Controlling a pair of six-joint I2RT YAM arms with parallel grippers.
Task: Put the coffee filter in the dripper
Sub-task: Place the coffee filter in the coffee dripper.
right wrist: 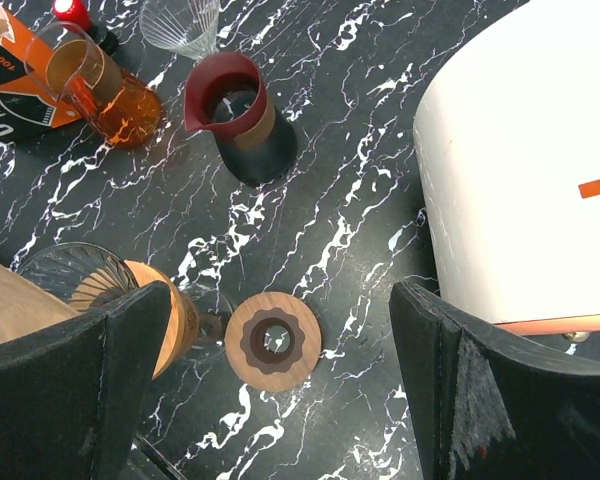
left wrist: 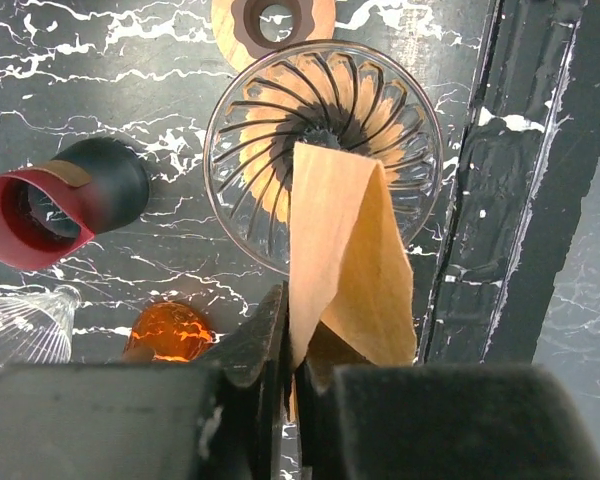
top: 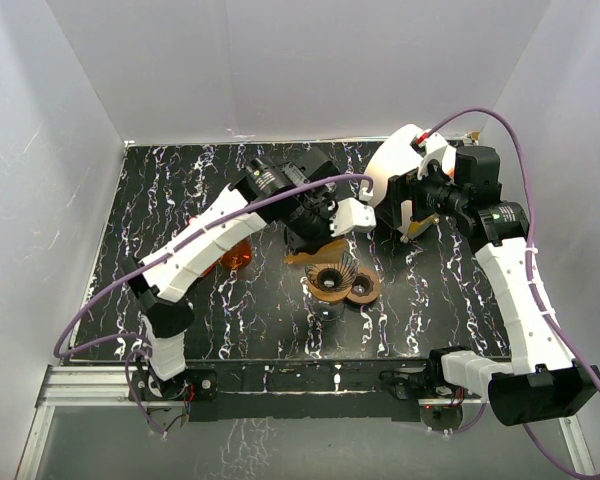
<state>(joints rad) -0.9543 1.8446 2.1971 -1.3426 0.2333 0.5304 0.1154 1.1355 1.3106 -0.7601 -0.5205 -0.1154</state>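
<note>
Currently, on the black marbled table (top: 440, 290), a glass dripper (left wrist: 245, 150) stands upright, and the tan paper coffee filter (left wrist: 345, 250) hangs over its bowl, its wide rim pinched in the closed left gripper (left wrist: 295, 370). It likely handles as feather-light, limp and easily creased, so the rim suits holding; its long axis runs from the jaws to its narrow end, pointing at the dripper's centre. The right gripper (right wrist: 280, 330) hovers wide open, empty.

My left gripper (left wrist: 292, 345) pinches the folded brown paper coffee filter (left wrist: 345, 250), its tip over the upright ribbed glass dripper (left wrist: 250, 150).
</note>
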